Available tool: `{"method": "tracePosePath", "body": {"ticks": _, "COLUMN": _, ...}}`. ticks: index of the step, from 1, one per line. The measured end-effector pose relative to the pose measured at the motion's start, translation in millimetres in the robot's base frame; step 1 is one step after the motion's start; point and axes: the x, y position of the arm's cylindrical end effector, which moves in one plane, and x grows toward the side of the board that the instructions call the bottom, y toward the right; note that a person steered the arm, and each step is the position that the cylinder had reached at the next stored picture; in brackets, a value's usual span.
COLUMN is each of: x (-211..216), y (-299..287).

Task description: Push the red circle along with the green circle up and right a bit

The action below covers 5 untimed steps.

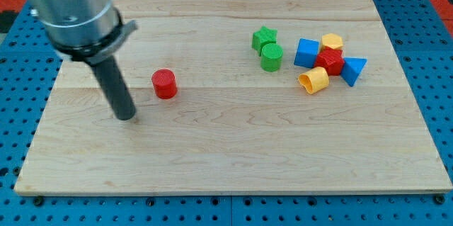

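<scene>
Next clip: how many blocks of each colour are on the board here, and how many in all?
Red: 2, the red circle and a red star
Green: 2, the green circle and a green star
Blue: 2, a blue cube and a blue triangle
Yellow: 2, a yellow block and a yellow one
Total: 8
My tip sits left of the red circle.

A single camera looks down at a slant from above the near long edge of the wooden bench (233,148), facing across it toward the view's top, so the far edge reads shorter than the near one. It stands far enough back to take in almost the whole bench, with blue perforated flooring (435,56) showing around it. The arm's grey housing (67,6) looms large at the view's upper left, cut off by the frame.
</scene>
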Motion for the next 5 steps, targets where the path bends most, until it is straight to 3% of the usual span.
{"method": "tracePosePath", "body": {"ticks": 1, "x": -26, "y": -25}}
{"method": "tracePosePath", "body": {"ticks": 2, "x": -46, "y": 54}}
{"method": "tracePosePath", "body": {"ticks": 3, "x": -59, "y": 42}}
{"method": "tracePosePath", "body": {"ticks": 4, "x": -66, "y": 68}}
{"method": "tracePosePath", "body": {"ticks": 5, "x": -76, "y": 139}}
